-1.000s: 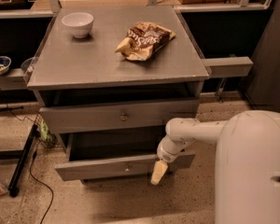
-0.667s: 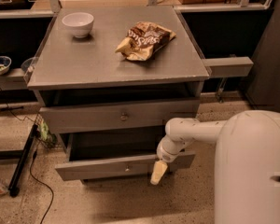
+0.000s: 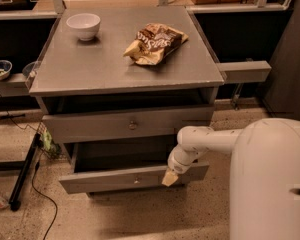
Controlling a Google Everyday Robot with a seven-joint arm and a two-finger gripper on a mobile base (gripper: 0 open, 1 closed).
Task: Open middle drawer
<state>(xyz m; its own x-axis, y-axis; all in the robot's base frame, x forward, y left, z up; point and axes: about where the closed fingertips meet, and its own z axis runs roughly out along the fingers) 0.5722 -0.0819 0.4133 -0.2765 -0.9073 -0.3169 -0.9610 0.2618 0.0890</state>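
The grey cabinet (image 3: 120,69) has stacked drawer fronts. The top drawer (image 3: 90,126) is the taller front, with a small knob, and stands slightly out. Below it, the middle drawer (image 3: 105,180) is a long flat grey front with a small round knob (image 3: 136,180). It is pulled well out, so its dark inside shows. My gripper (image 3: 170,178), at the end of the white arm (image 3: 205,139), sits against the right part of that drawer's front, to the right of the knob. The lowest front is that of the open drawer.
A white bowl (image 3: 83,25) and a brown snack bag (image 3: 155,43) lie on the cabinet top. A black stand and cable (image 3: 25,169) lie on the floor at left. A grey shelf arm (image 3: 242,71) juts out at right. My white body (image 3: 270,184) fills the lower right.
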